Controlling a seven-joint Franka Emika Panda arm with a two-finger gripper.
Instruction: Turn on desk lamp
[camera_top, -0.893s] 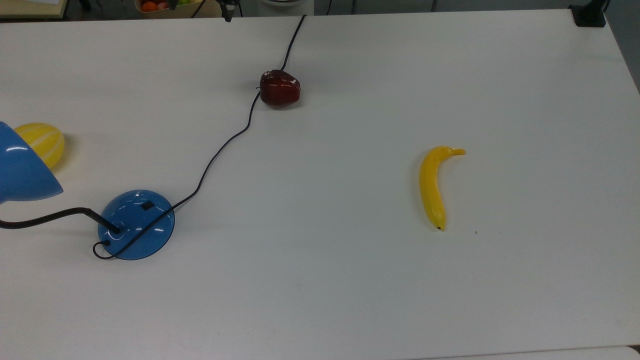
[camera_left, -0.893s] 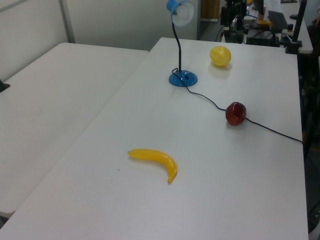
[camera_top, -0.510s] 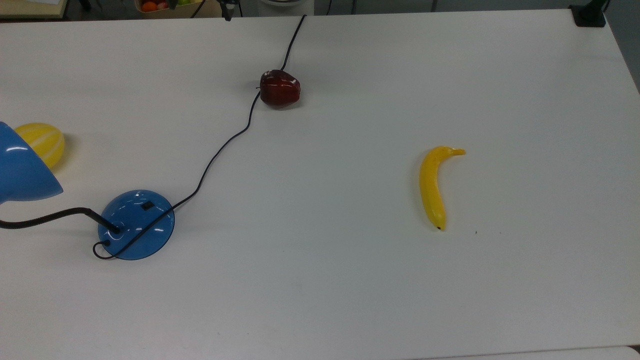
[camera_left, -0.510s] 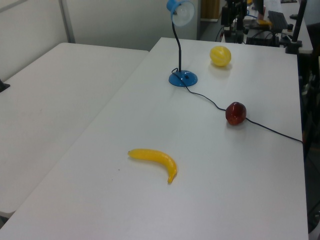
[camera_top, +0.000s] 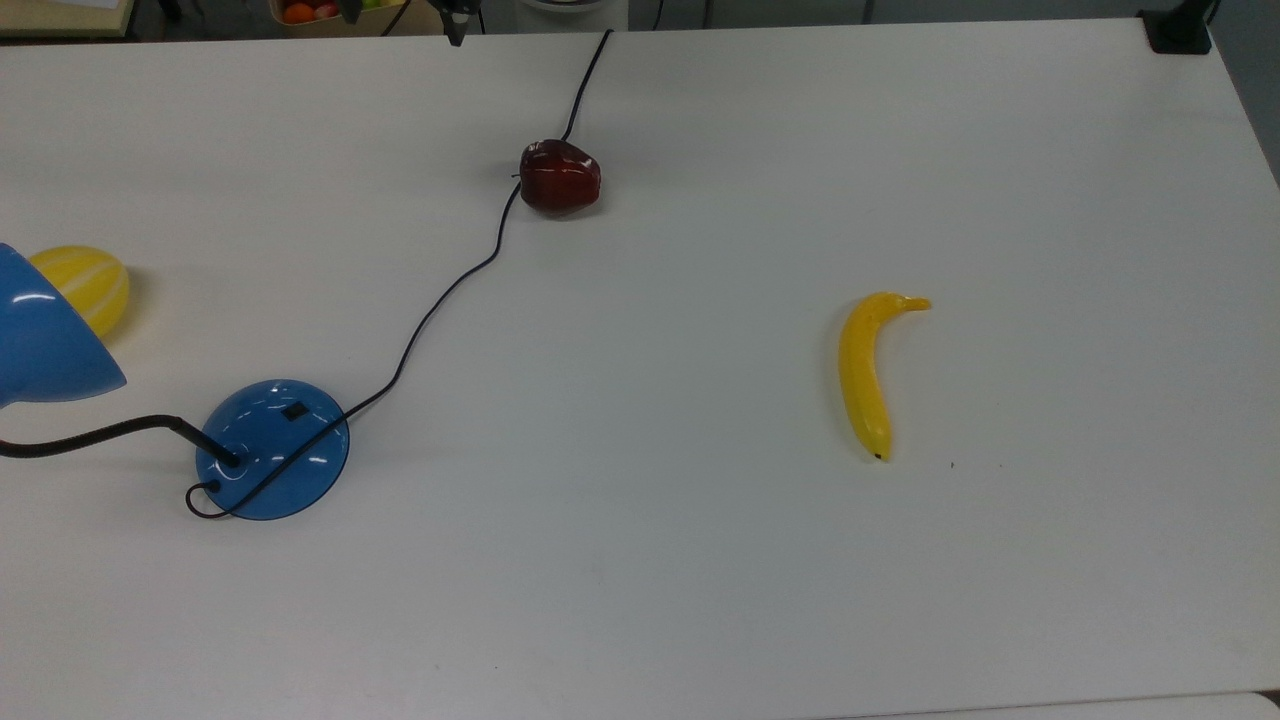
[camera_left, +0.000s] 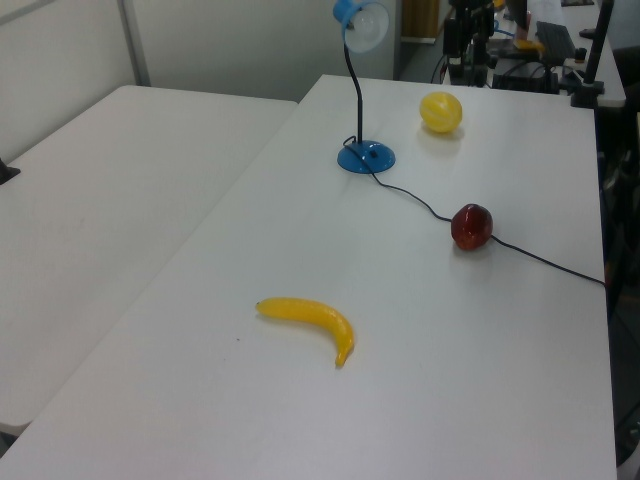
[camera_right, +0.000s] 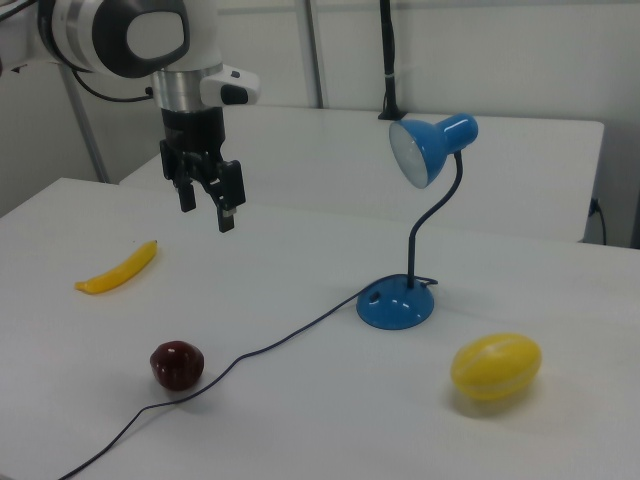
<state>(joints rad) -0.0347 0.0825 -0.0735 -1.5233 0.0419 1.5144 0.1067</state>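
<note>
The desk lamp stands on the white table with its glossy blue dome base (camera_top: 272, 450) at the top view's left, and a small black switch (camera_top: 294, 411) sits on the dome. A thin black neck curves up to the blue cone shade (camera_right: 428, 145), and the black cord (camera_top: 450, 285) snakes off to the table's far edge. The base (camera_right: 396, 305) and its shade (camera_left: 358, 22) show again in the right and left views. My gripper (camera_right: 205, 207) hangs open and empty above the table, well to the right view's left of the lamp and touching nothing.
A dark red apple (camera_top: 560, 177) lies beside the cord. A yellow banana (camera_top: 868, 372) lies at the top view's right. A yellow melon-like fruit (camera_right: 496, 365) sits near the lamp base. A second white table (camera_left: 90, 200) adjoins on the left view's left.
</note>
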